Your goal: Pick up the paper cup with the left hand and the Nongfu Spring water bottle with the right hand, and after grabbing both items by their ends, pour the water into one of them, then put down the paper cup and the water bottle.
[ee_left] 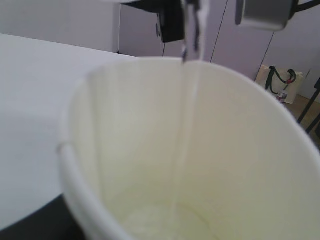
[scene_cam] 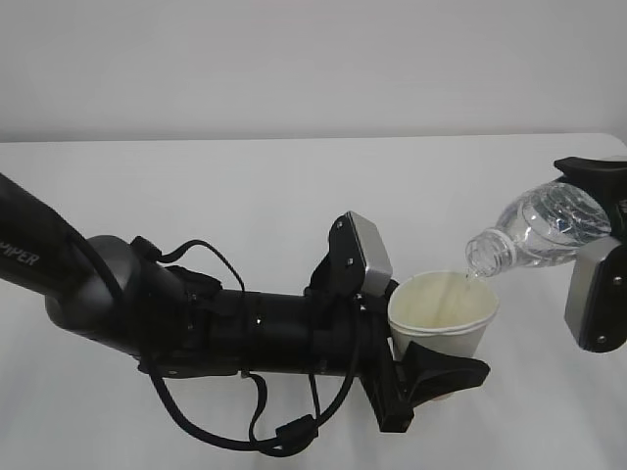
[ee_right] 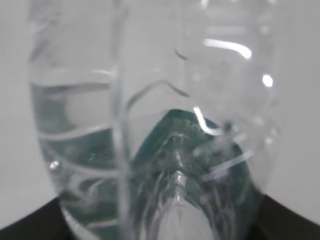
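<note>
Paper cup (scene_cam: 443, 315): upright, raised above the white tabletop (scene_cam: 245, 196), clamped low in my left end effector (scene_cam: 431, 377). Water (ee_left: 187, 125): thin stream falling into the cup. Nongfu Spring water bottle (scene_cam: 539, 230): tilted, mouth over the cup's rim, base clasped by my right end effector (scene_cam: 598, 211).

The paper cup (scene_cam: 443, 315) looks matt, cream inside; the Nongfu Spring water bottle (scene_cam: 544, 228) is glossy, ribbed clear plastic; the table (scene_cam: 245, 206) is smooth matt white.
</note>
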Robot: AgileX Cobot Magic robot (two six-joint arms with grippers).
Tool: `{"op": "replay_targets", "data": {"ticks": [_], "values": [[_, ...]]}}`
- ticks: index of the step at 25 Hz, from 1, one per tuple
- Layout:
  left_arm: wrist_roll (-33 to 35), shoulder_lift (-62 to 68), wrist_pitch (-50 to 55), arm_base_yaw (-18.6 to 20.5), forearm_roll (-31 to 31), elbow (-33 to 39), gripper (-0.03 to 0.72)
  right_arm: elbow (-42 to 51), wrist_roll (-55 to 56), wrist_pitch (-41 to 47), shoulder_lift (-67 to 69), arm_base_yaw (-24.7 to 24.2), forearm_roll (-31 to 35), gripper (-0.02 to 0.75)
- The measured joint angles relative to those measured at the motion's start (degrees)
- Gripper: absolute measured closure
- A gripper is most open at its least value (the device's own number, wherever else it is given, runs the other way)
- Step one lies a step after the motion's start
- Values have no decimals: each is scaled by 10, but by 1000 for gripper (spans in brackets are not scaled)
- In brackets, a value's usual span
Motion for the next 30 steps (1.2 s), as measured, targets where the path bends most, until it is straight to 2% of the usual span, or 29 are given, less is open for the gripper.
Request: {"op": "replay_targets", "data": {"ticks": [30], "values": [[0,0,0,0,0,0,246,0,-1,0,0,0,-4,311]]}}
